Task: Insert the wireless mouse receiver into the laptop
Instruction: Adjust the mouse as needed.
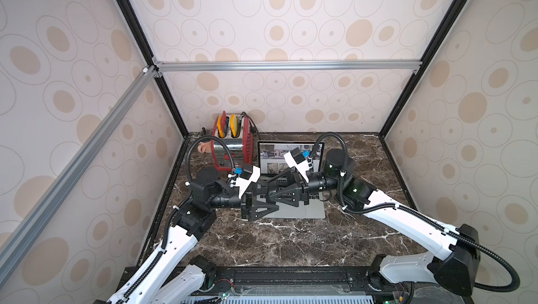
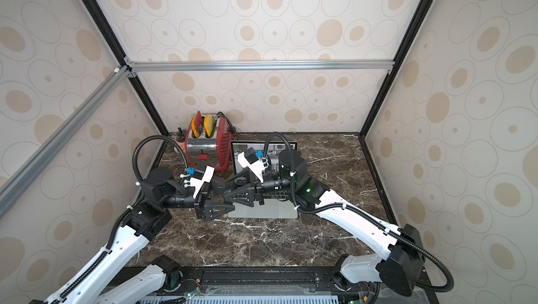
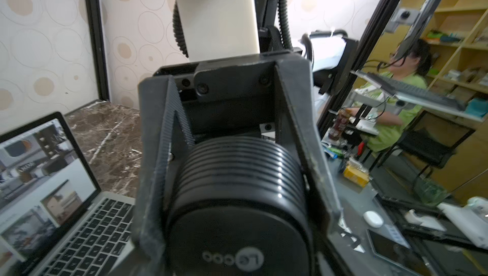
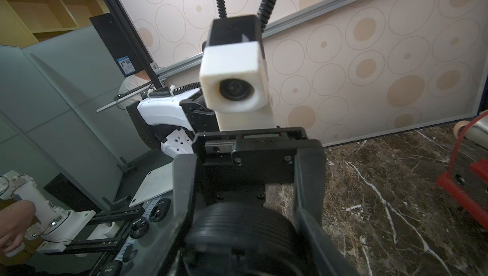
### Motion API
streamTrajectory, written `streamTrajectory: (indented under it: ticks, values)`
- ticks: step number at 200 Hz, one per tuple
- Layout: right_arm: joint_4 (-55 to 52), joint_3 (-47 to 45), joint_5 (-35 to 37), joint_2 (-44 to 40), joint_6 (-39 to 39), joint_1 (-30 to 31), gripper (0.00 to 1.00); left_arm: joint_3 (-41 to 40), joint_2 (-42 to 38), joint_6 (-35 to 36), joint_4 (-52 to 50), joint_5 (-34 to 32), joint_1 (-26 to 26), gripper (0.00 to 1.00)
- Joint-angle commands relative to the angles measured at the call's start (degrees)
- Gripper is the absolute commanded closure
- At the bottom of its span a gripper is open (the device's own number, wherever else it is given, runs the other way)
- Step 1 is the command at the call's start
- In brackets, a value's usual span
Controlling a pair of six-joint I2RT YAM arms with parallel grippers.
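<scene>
The laptop (image 1: 302,213) lies open at the back middle of the marble table, its screen (image 1: 273,158) showing interior photos; it is also in a top view (image 2: 276,213) and the left wrist view (image 3: 87,229). My left gripper (image 1: 272,197) and right gripper (image 1: 273,187) point at each other well above the keyboard, their fingers overlapping. In both wrist views black fingers (image 3: 158,155) (image 4: 310,195) stand far apart beside a ribbed black mouse (image 3: 237,182); my right gripper holds it and my left gripper is opening. The wireless mouse receiver shows in no view.
A red and chrome toaster (image 1: 233,145) stands left of the laptop at the back, with a small tan object (image 1: 203,148) beside it. Patterned walls close the table (image 1: 291,244) on three sides. Both arms reach in from the front corners.
</scene>
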Motion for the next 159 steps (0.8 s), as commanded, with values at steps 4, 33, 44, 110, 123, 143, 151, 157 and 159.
streamTrajectory:
  ticks: [4, 33, 44, 110, 123, 143, 151, 157, 159]
  values:
    - [-3.65, 2.24, -3.18, -2.22, -2.67, 0.33, 0.82, 4.33, -1.98, 8.40, -6.99, -1.21, -0.13, 0.10]
    - [-5.57, 2.86, -5.13, -2.51, -3.06, 0.34, 0.84, 6.11, -0.96, 10.13, -7.76, 2.48, -0.18, 0.12]
    - [-5.64, 3.03, -5.40, -2.71, -2.95, 0.33, 0.85, 6.75, -0.18, 10.52, -8.19, 3.90, -0.13, 0.14]
    - [-4.98, 3.52, -5.10, -2.87, -2.94, 0.87, 0.87, 8.15, 2.79, 9.34, -6.23, 7.74, -0.21, 0.18]
    - [-4.85, 3.48, -4.68, -2.84, -3.20, 1.27, 0.87, 8.06, 3.11, 8.39, -5.35, 7.73, -0.18, 0.18]
    - [-5.07, 3.65, -4.51, -2.47, -3.63, 1.56, 0.87, 7.84, 3.29, 7.12, -4.00, 7.63, -0.37, 0.20]
    - [-5.36, 3.75, -4.32, -2.33, -3.96, 1.66, 0.87, 7.93, 3.28, 6.97, -3.91, 7.39, -0.54, 0.21]
    - [-5.53, 3.83, -4.16, -2.26, -4.19, 1.74, 0.87, 8.02, 3.26, 6.95, -3.93, 7.34, -0.65, 0.21]
    - [-5.55, 3.83, -4.08, -2.26, -4.25, 1.74, 0.87, 8.02, 3.29, 6.97, -3.94, 7.32, -0.72, 0.22]
